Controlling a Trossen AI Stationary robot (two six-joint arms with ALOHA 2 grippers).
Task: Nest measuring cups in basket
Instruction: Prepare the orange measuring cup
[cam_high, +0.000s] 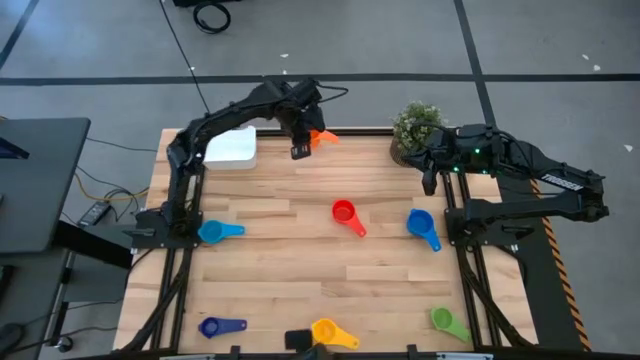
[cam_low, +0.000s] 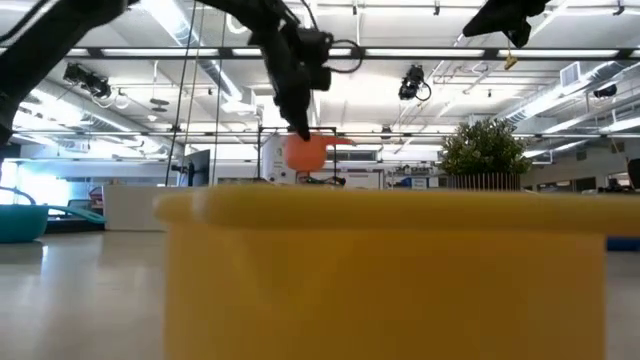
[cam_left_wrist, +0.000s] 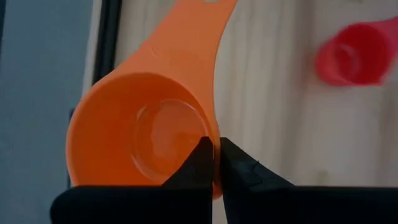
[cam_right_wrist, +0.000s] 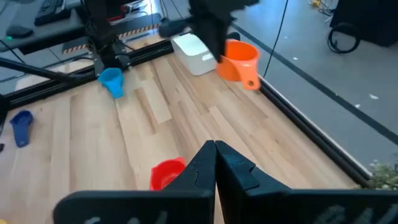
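Dark jointed arms (black cables trailing).

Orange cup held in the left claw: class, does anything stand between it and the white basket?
Nothing visible does. The left claw holds the orange cup above the table's far edge; the white basket sits close beside it with only bare wood between.

Smooth, slightly glossy orange plastic measuring cup; pale, matt, grained wooden table; smooth white plastic basket; matt dark fingers.
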